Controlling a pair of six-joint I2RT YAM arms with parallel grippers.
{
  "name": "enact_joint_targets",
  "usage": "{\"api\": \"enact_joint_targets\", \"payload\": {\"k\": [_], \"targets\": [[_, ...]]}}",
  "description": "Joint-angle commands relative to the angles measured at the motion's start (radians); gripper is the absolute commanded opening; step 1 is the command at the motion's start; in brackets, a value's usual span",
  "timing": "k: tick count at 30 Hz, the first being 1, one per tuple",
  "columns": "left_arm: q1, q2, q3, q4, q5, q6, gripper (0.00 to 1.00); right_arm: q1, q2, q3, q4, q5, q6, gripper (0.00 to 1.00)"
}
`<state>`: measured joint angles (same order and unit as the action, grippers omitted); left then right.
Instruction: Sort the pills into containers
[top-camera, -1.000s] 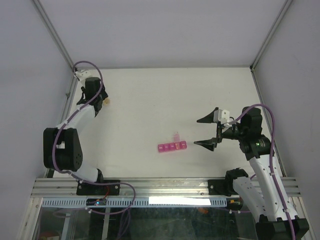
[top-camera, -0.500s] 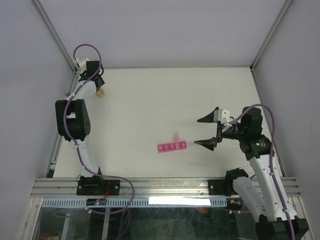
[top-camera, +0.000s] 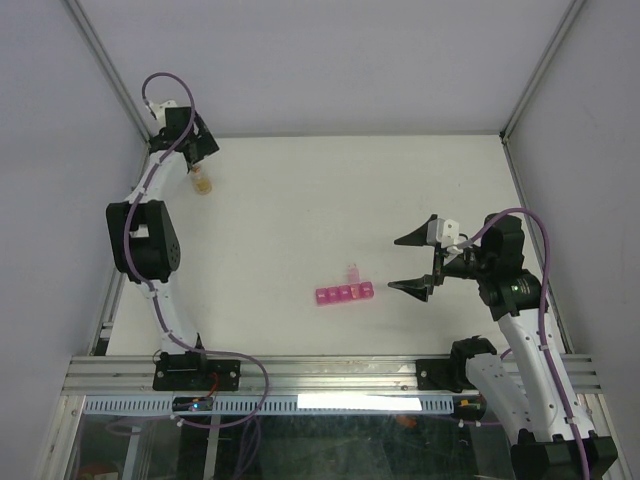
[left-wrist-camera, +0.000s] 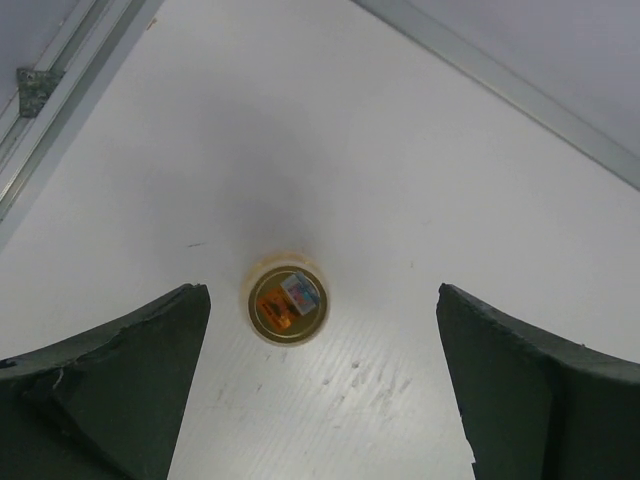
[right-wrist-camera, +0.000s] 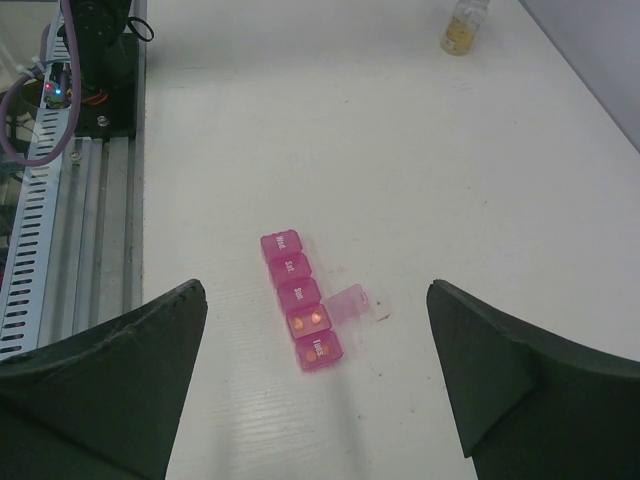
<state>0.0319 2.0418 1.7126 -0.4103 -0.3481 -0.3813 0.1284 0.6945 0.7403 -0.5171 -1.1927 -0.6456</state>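
Observation:
The containers (top-camera: 345, 293), a magenta strip of lidded compartments, lie mid-table. In the right wrist view the containers (right-wrist-camera: 300, 298) have one lid (right-wrist-camera: 347, 303) flipped open, with two orange pills (right-wrist-camera: 308, 320) in that compartment. My right gripper (top-camera: 418, 262) hovers open just right of the strip, holding nothing; its jaws (right-wrist-camera: 316, 285) point nearly level toward the strip. A small amber bottle (top-camera: 203, 181) stands at the far left back. My left gripper (top-camera: 194, 142) is open above it. Seen from above, the uncapped bottle (left-wrist-camera: 288, 305) holds an orange and a pale pill between the wide fingers (left-wrist-camera: 120, 390).
Aluminium frame rails (left-wrist-camera: 60, 80) and grey walls close in the back left corner by the bottle. The left arm's base and a cable tray (right-wrist-camera: 60, 200) run along the near edge. A tiny clear speck (right-wrist-camera: 381, 314) lies beside the open lid.
The left arm swung from the left side toward the back corner with the bottle, then opened and left it standing on the table. The right arm stayed still.

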Motion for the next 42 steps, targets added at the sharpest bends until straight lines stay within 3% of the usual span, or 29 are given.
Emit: {"api": "enact_joint_targets", "payload": {"k": [1,4,5,9,14,17,20,24,29,34,42], "targets": [[-0.008,-0.208,0.004,0.022,0.206,0.03,0.99,-0.006,-0.003,0.007,0.035,-0.007,-0.008,0.95],[-0.028,-0.308,-0.088,0.087,0.56,0.132,0.99,-0.004,0.002,0.0,0.041,-0.013,-0.008,0.95],[-0.06,-0.345,-0.127,0.112,0.621,0.15,0.99,-0.006,0.005,-0.001,0.043,-0.017,-0.006,0.95],[-0.226,-0.52,-0.363,0.314,0.714,0.216,0.99,-0.007,0.015,-0.008,0.06,-0.023,0.011,0.95],[-0.403,-0.776,-0.747,0.686,1.017,0.34,0.97,-0.014,0.02,-0.021,0.1,-0.026,0.054,0.95],[-0.522,-0.857,-0.892,0.714,1.105,0.528,0.97,-0.017,0.026,-0.022,0.101,-0.02,0.052,0.95],[-0.615,-0.92,-1.003,0.707,1.088,0.696,0.98,-0.021,0.028,-0.022,0.101,-0.013,0.05,0.94],[-0.72,-0.954,-1.098,0.679,0.949,0.802,0.99,-0.029,0.031,-0.024,0.101,-0.013,0.047,0.95],[-0.848,-0.892,-1.11,0.562,0.834,0.937,0.99,-0.029,0.041,-0.024,0.1,-0.013,0.045,0.95],[-0.887,-0.809,-1.109,0.524,0.754,0.97,0.99,-0.03,0.048,-0.025,0.099,-0.01,0.043,0.95],[-0.918,-0.681,-1.051,0.494,0.745,0.905,0.99,-0.029,0.054,-0.025,0.098,-0.009,0.041,0.95]]}}
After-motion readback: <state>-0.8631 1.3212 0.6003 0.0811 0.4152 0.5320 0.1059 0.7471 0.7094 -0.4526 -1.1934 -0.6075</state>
